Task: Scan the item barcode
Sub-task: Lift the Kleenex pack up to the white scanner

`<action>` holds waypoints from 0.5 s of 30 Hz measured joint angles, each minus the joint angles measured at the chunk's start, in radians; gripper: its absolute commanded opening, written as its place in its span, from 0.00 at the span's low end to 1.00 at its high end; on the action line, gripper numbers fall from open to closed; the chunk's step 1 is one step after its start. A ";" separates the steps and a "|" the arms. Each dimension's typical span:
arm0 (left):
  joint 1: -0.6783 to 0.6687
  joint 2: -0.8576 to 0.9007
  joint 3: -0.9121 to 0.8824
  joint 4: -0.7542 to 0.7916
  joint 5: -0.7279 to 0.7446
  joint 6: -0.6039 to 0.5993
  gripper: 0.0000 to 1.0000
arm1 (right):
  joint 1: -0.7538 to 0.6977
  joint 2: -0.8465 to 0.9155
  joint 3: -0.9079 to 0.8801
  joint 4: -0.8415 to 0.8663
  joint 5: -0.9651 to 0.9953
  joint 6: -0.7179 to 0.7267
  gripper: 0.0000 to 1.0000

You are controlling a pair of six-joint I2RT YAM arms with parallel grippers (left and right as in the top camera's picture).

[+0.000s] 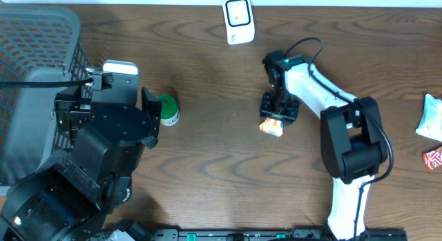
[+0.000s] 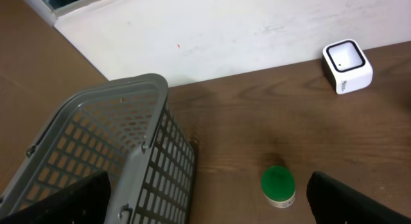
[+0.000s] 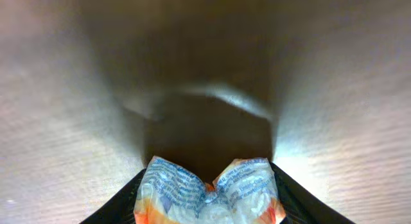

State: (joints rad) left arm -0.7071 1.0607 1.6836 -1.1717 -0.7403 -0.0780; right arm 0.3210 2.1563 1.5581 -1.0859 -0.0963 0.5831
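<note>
Pointing down, right tool (image 1: pixel 275 119) pinches orange packet (image 1: pixel 271 128)

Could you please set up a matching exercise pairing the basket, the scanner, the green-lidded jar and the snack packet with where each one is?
Things:
1. basket
2. scanner
3. green-lidded jar
4. snack packet

Places:
A. between the right gripper's fingers
B. near the table's far edge
C. at the table's left end
D. just beside the left arm

Pairs: 1-C; 2-B; 3-D; 4-A

Left hand (image 2: pixel 212 208) wide, right hand (image 3: pixel 209 198) clamped.
</note>
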 measured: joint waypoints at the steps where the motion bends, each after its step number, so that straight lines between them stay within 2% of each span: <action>1: 0.000 0.000 0.000 0.000 0.000 0.000 0.98 | -0.006 0.010 0.025 -0.016 0.002 -0.014 0.46; 12: 0.000 0.000 0.000 0.000 0.000 0.000 0.98 | -0.026 0.022 0.449 -0.265 0.071 -0.115 0.43; 15: 0.000 0.000 0.000 0.001 0.000 0.000 0.98 | -0.026 0.021 0.512 -0.317 0.074 -0.122 0.43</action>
State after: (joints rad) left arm -0.7071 1.0607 1.6836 -1.1709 -0.7403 -0.0780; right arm 0.2955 2.1777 2.0705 -1.4029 -0.0223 0.4606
